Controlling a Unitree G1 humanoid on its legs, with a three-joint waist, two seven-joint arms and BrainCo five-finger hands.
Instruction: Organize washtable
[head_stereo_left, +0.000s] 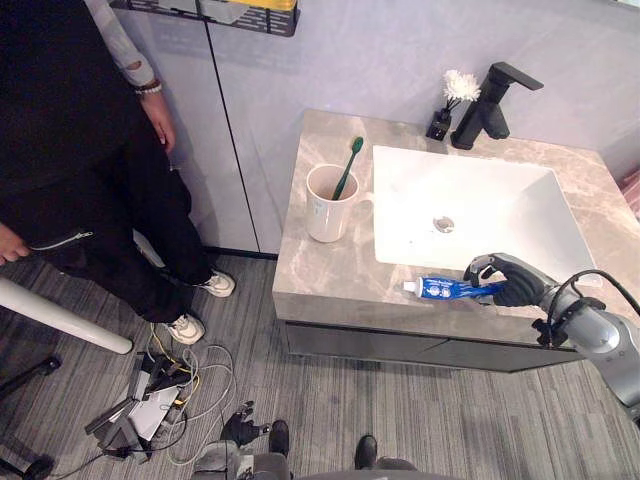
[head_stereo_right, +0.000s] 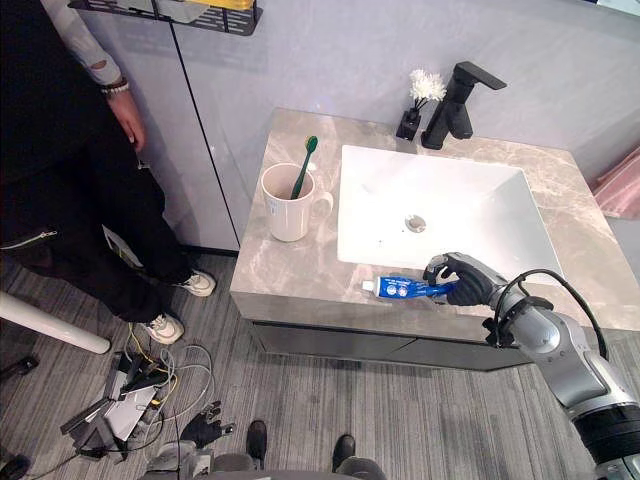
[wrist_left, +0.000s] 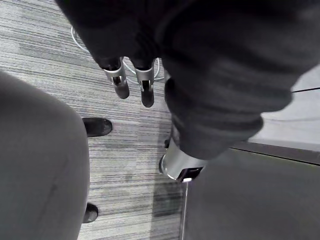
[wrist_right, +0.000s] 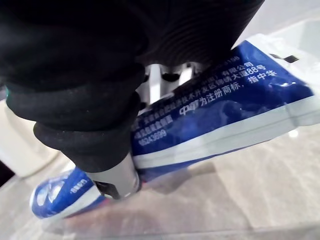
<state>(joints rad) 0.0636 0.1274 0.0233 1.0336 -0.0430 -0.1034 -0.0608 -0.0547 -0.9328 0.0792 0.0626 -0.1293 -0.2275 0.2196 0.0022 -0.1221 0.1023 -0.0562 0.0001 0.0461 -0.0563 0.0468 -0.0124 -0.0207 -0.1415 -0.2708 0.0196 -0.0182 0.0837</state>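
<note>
- Toothpaste tube (head_stereo_left: 445, 289), glossy blue-and-white plastic: at the front edge of the grey marbled stone desk (head_stereo_left: 330, 280), before the white rectangular basin (head_stereo_left: 470, 200).
- Tail end hidden inside the right robot hand (head_stereo_left: 510, 282), which is clenched round it; contact with the stone unclear.
- Left robot hand (wrist_left: 120, 85): fingers straight, released, above the grey striped floor (wrist_left: 50, 50).

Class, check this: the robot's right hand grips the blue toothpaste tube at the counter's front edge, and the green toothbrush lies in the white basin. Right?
Not quite: the green toothbrush stands in the cream ceramic mug beside the white basin, per the left eye view.
</note>
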